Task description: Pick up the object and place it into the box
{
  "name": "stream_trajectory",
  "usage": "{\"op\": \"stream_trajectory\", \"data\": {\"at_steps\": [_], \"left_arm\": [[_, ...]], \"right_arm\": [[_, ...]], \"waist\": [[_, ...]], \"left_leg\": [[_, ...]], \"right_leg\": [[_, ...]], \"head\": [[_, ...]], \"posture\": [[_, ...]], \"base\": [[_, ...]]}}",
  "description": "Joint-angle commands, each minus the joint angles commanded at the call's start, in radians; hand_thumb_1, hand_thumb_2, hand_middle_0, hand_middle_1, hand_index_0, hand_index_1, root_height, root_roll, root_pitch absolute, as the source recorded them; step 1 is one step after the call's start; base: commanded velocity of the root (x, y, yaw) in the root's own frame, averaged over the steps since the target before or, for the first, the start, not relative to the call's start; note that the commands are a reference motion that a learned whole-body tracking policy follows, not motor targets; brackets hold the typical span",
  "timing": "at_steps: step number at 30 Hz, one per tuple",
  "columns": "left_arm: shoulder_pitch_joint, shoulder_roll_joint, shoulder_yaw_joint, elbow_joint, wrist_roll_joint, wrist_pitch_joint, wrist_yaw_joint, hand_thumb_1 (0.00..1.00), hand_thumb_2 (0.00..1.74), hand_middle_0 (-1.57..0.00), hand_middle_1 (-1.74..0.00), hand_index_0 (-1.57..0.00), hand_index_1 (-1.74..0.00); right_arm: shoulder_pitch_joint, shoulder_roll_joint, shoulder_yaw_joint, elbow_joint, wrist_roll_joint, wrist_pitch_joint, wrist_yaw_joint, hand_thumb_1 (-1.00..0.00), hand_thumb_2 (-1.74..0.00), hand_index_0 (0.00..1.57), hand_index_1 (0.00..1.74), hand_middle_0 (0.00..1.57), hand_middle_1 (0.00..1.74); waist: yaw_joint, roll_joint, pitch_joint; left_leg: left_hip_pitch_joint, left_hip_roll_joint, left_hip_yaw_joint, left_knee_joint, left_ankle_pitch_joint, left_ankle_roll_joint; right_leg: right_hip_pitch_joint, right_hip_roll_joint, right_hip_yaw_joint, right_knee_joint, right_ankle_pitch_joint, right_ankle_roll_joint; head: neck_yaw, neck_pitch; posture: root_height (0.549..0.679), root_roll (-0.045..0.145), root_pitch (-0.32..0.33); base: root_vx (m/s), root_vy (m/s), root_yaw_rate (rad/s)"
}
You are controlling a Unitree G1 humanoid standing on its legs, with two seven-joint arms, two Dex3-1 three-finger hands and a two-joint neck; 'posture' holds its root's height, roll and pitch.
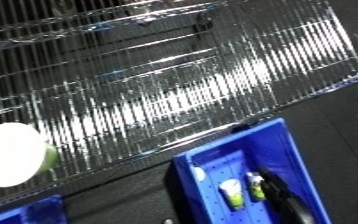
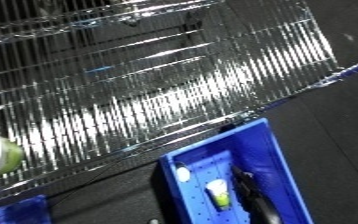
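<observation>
Neither hand of the robot shows clearly in either view, so whether their fingers are straight or curled cannot be told. The landmark is the blue bin [image 1: 282, 150], which sits on the dark floor below the front edge of the wire shelf [image 1: 158, 85]. Inside the bin, toward its near end, lie a few small things: two small white and yellow-green cups [image 1: 233, 192], a small white piece [image 1: 198, 173] just beside them on the wall side, and a long dark shape [image 1: 286, 200] running down the bin's middle, which may be a tool or part of an arm; the frames do not settle which.

Up and to the left of the bin, held in front of the wire shelf, is a round white and pale green object [image 1: 14, 155], well apart from the bin. A second blue bin corner [image 1: 24, 212] shows to the left of the main bin at the lower edge.

Judged from this layout, some items already lie in the bin and the round object is not yet set on the shelf. The next move would call for a carry to the shelf left of the bin, and setting the rounded body down on the wire.
</observation>
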Motion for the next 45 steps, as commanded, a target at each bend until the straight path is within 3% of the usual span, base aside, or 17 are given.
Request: {"op": "stream_trajectory", "data": {"at_steps": [5,9,15,23,28,45], "left_arm": [[-0.043,0.023,-0.009,0.039,0.031,0.019,-0.021,0.00,0.00,0.00,0.00,0.00,0.00],[-0.056,0.027,-0.020,0.070,0.053,0.010,-0.046,0.00,0.00,0.00,0.00,0.00,0.00],[-0.061,0.030,-0.030,0.082,0.074,0.004,-0.066,0.00,0.00,0.00,0.00,0.00,0.00],[-0.062,0.038,-0.034,0.080,0.071,-0.004,-0.088,0.00,0.00,0.00,0.00,0.00,0.00],[-0.055,0.036,-0.038,0.051,0.075,-0.019,-0.094,0.00,0.00,0.00,0.00,0.00,0.00],[-0.064,0.064,-0.087,-0.048,0.192,-0.091,-0.091,0.00,0.00,0.00,0.00,0.00,0.00]], "right_arm": [[-0.036,0.025,0.045,0.053,0.016,0.073,0.021,0.00,0.00,0.00,0.00,0.00,0.00],[-0.058,0.044,0.064,0.102,0.033,0.097,0.016,0.00,0.00,0.00,0.00,0.00,0.00],[-0.063,0.064,0.072,0.147,0.051,0.106,-0.001,0.00,0.00,0.00,0.00,0.00,0.00],[-0.053,0.081,0.081,0.168,0.073,0.112,-0.021,0.00,0.00,0.00,0.00,0.00,0.00],[-0.041,0.087,0.082,0.189,0.069,0.115,-0.020,0.00,0.00,0.00,0.00,0.00,0.00],[-0.049,0.094,0.073,0.258,0.093,0.102,0.007,0.00,0.00,0.00,0.00,0.00,0.00]], "waist": [[0.027,-0.007,-0.011],[0.045,-0.009,-0.014],[0.066,-0.011,-0.015],[0.080,-0.014,-0.007],[0.093,-0.017,0.002],[0.122,-0.030,0.020]], "left_leg": [[0.003,0.003,-0.013,-0.021,0.020,-0.0037],[0.003,0.004,-0.021,-0.020,0.025,-0.0051],[-0.007,-0.002,-0.030,0.002,0.019,-0.0017],[-0.028,-0.013,-0.037,0.039,0.004,0.0080],[-0.038,-0.014,-0.043,0.059,-0.004,0.0129],[-0.048,-0.012,-0.057,0.070,-0.010,0.0141]], "right_leg": [[0.015,-0.0094,-0.020,-0.011,0.000,0.0043],[0.027,-0.0198,-0.033,-0.016,0.001,0.0053],[0.030,-0.0292,-0.043,-0.012,0.003,0.0058],[0.021,-0.0305,-0.050,-0.003,0.002,0.0054],[0.019,-0.0325,-0.058,0.012,-0.003,0.0052],[0.020,-0.0381,-0.079,0.045,-0.019,0.0068]], "head": [[-0.067,-0.011],[-0.112,-0.024],[-0.195,-0.036],[-0.372,-0.038],[-0.444,-0.076],[-0.488,-0.147]], "posture": [[0.650,0.067,0.036],[0.651,0.066,0.030],[0.651,0.066,0.022],[0.649,0.064,0.021],[0.648,0.060,0.018],[0.645,0.050,0.012]], "base": [[0.002,-0.060,0.230],[0.013,-0.040,0.233],[0.029,-0.022,0.154],[0.013,0.000,0.067],[0.011,0.003,0.040],[0.005,-0.001,0.037]]}}
